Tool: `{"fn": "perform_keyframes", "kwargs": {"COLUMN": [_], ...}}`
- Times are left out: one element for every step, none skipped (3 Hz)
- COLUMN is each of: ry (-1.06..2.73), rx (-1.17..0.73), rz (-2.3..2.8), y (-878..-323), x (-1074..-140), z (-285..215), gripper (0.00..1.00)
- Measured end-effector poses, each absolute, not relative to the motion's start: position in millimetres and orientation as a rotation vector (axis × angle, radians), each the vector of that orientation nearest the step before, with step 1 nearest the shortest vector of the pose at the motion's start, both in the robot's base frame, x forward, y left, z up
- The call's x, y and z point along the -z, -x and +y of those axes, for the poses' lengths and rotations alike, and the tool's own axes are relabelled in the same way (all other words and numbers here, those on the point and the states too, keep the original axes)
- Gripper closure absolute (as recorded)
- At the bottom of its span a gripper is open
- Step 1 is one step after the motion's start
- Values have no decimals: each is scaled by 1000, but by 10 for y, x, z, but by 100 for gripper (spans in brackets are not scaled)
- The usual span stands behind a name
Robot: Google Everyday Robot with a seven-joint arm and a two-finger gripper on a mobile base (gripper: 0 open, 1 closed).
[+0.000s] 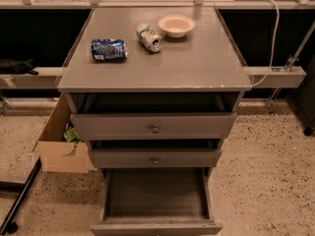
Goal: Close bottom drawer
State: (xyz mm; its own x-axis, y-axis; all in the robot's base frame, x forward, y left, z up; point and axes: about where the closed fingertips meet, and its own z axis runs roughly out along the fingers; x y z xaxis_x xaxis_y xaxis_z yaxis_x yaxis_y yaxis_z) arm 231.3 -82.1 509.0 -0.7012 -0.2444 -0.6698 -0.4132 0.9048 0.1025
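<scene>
Tool out of view, bottom drawer [155,195] open, blue can [109,49] writing illegible

We see a grey cabinet [172,65] standing on a speckled terrazzo floor [266,181]. Just left of the cabinet sits an open cardboard box [61,151] with something green inside. Behind the cabinet a pale horizontal beam [275,76] runs to both sides, with dark recesses above and below it. A white cable [272,38] hangs down to the beam right of the cabinet. Left of the box, a black bar [19,200] slants across the floor. We find the gripper nowhere in the camera view.
</scene>
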Motion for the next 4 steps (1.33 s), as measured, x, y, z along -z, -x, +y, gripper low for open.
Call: {"fn": "perform_keyframes", "kwargs": {"ry": [443,419,463,444], "rx": [-304,-314,-313,-389], "rz": [2351,2371,2359,2382], "y": [-2366,-2309,-2387,-2681], "x": [-5150,-5185,-5306,-5343], "z": [-809,-788,-558,-234], "gripper": [0,0,0,0]}}
